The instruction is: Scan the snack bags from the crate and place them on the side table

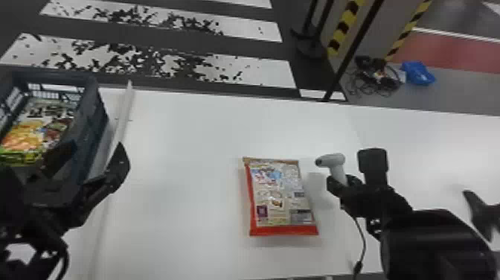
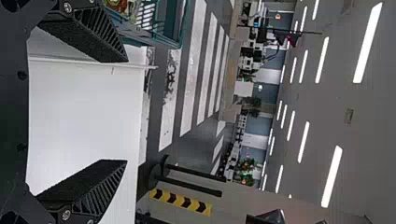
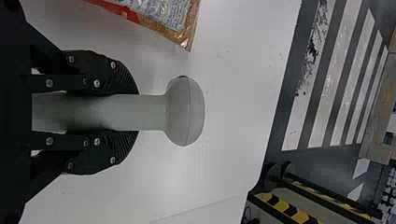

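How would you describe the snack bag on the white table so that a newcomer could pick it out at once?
Find the white table, with the dark crate at its left. Right of the crate, out on the tabletop, lies a flat snack bag edged in red. Unlike the bags in the crate, it lies alone, just left of the white scanner.

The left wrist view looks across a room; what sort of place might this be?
Probably an indoor test hall or workshop, judging by the floor stripes, the hazard-striped barrier and the ceiling lights.

Snack bag [image 1: 279, 197] glossy, crinkled plastic film; scanner [image 3: 184, 112] smooth plastic; crate [image 1: 97, 123] matt plastic; tabletop [image 1: 186, 149] smooth
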